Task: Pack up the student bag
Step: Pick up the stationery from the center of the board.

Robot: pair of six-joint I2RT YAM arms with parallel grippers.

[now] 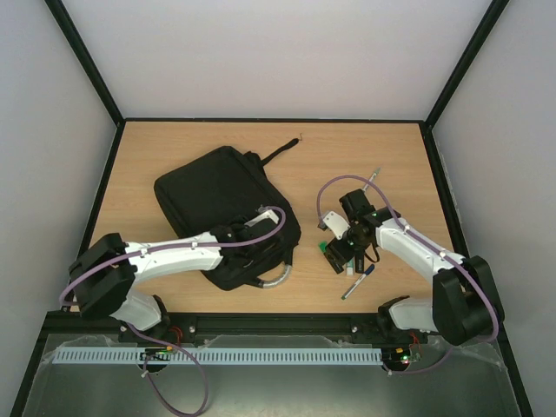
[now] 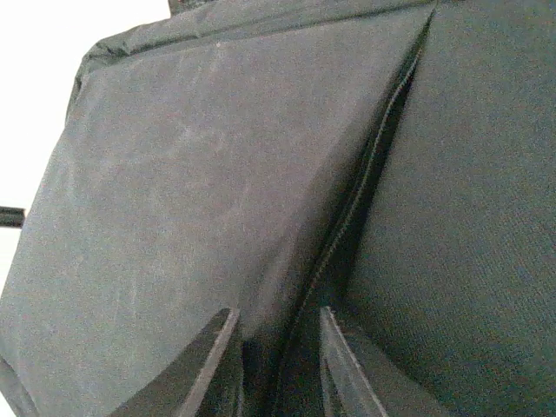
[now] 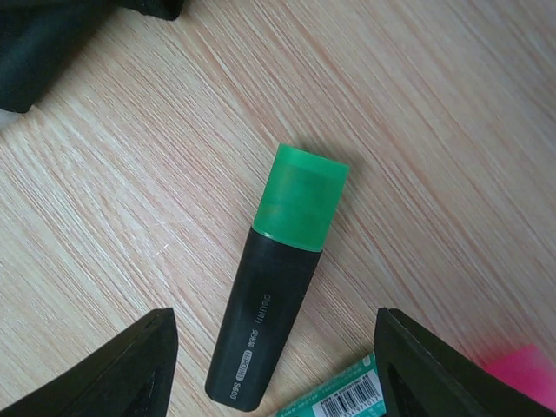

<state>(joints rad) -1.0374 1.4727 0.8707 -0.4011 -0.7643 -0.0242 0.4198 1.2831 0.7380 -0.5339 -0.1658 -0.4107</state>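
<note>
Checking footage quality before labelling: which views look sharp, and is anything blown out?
Top external: evenly lit, sharp. Left wrist: student bag fabric slightly soft, upper-left corner blown white. Right wrist: highlighter crisp, its printing legible.

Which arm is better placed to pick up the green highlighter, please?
The right arm: its open jaws flank the highlighter, while the left arm is at the bag zipper.

Student bag showing plain black fabric; loop handle showing grey-silver. Highlighter showing black body, translucent green cap, white lettering. Desk showing pale wood grain. Pen showing blue cap. Left arm showing white shell.
</note>
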